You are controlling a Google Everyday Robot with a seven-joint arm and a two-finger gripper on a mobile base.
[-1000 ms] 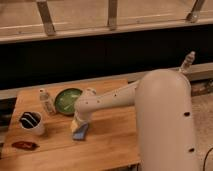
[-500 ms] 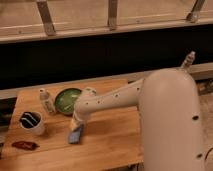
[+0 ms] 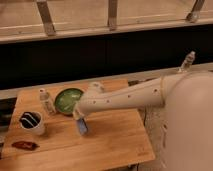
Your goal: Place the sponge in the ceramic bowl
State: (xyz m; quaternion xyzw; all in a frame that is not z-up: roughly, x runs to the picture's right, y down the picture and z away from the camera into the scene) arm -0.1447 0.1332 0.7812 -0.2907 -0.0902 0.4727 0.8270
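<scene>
I judge I am in the carrying step: the pincer (image 3: 80, 119), at the end of the pale arm (image 3: 125, 97) that reaches in from the right of the frame, sits just left of centre and is closed tight on the sponge (image 3: 83, 127). The sponge hangs from it, stood up on edge rather than lying flat. I cannot tell whether its lower end is clear of the worktop (image 3: 115, 140) or just brushing the wood. The green bowl (image 3: 66, 100) stands above and a little to the left of the sponge in the frame. It is near the sponge but apart from it, and what shows of its inside looks bare. The next move, as I read it, calls for enough lift to get the sponge over the rim, a short carry up and to the left, and a release only once the sponge is over the middle of the bowl. A small bottle (image 3: 46, 101) stands just left of the bowl and a striped mug (image 3: 31, 123) sits at the lower left, so I would keep the path tight and not swing wide. The sponge is a small light-blue pad, thin and soft-looking, and narrower than the bowl. It should drop in without fuss, though being so light it may cling to a finger on release.
</scene>
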